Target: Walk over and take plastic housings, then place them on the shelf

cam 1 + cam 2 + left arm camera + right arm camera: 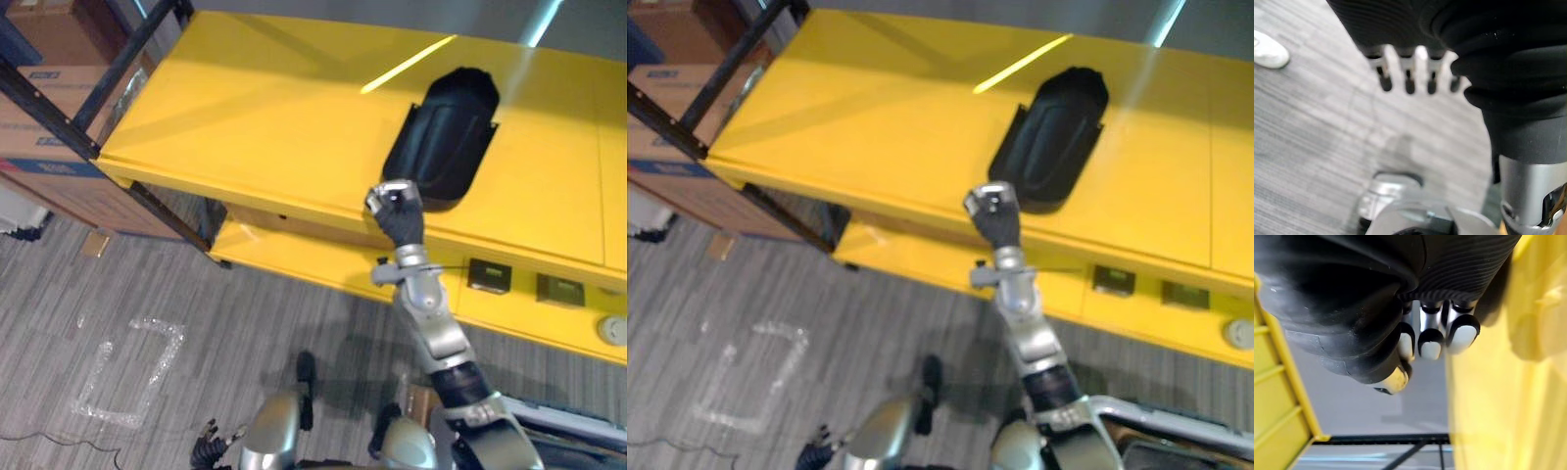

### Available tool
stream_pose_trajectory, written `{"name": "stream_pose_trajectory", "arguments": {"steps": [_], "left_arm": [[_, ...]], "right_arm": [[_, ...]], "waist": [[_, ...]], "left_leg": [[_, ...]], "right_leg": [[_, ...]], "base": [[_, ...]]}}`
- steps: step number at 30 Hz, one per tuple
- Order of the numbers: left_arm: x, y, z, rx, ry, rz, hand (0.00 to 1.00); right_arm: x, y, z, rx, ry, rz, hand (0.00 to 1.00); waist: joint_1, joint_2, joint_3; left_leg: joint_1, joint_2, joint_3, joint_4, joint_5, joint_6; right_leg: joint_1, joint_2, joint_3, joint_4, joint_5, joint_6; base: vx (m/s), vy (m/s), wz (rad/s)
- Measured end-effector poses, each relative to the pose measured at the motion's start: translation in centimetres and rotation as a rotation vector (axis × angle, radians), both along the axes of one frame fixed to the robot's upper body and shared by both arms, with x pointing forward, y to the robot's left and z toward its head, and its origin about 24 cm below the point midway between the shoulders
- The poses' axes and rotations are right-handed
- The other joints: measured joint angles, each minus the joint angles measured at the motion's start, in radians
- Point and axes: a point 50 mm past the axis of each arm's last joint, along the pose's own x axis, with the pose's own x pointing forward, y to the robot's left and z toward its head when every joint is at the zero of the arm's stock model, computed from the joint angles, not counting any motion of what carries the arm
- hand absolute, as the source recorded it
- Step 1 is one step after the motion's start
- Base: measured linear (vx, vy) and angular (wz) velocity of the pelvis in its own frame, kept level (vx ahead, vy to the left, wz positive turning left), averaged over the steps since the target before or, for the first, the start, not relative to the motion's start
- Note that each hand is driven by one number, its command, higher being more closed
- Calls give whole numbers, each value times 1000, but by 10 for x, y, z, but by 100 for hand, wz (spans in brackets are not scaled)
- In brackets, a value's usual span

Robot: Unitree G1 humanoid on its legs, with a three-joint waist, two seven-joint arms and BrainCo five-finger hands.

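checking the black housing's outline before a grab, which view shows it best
The right eye view: the black housing lies nearly whole on the yellow table. In the left eye view the right hand covers more of its near edge. The wrist views face yellow panels and floor.

yellow worktop [274,108] bare left of black plastic housing [446,132]; open approach over near edge, where right hand [395,208] sits just short of housing. black rack frame [137,54] and cardboard boxes [39,117] block far left.
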Motion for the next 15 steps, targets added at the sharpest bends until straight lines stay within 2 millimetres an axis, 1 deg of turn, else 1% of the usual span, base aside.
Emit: {"name": "stream_pose_trajectory", "arguments": {"steps": [3, 6, 8, 10, 12, 15], "left_arm": [[-1, 0, 0, -3, 3, 5, 0], [-1, 0, 0, -3, 3, 7, 0], [-1, 0, -1, -4, 4, 10, 0], [-1, 0, -1, -6, 4, 12, 0], [-1, 0, -1, -8, 4, 14, 0], [-1, 0, -1, -8, 5, 14, 0]], "right_arm": [[0, -2, 2, 7, -12, -6, 100], [-5, -4, 13, 22, -73, -4, 100], [-12, -5, 22, 36, -124, 1, 100], [-14, -7, 26, 44, -141, 1, 100], [-16, -8, 26, 57, -136, 3, 100], [-16, -10, 18, 58, -83, -2, 100]], "waist": [[-1, 1, 1], [-5, 2, 11], [-11, 3, 15], [-12, 3, 15], [-13, 3, 15], [-14, 3, 15]], "left_leg": [[0, 3, 6, 1, -1, -1], [3, 6, 19, 4, -3, -1], [3, 6, 21, 4, -5, 0], [4, 6, 22, 4, -7, -1], [4, 6, 23, 4, -7, -1], [4, 6, 24, 4, -8, -1]], "right_leg": [[-3, 1, 4, 1, -1, 0], [-4, 3, 14, 5, -1, 0], [-4, 2, 15, 5, -1, 0], [-4, 2, 16, 5, -1, 0], [-4, 2, 16, 4, -1, 0], [-4, 2, 16, 4, -1, 0]], "base": [[18, -26, -5], [31, -22, -10], [0, 0, 0], [0, 0, 0], [0, 0, 0], [0, 0, 0]]}}
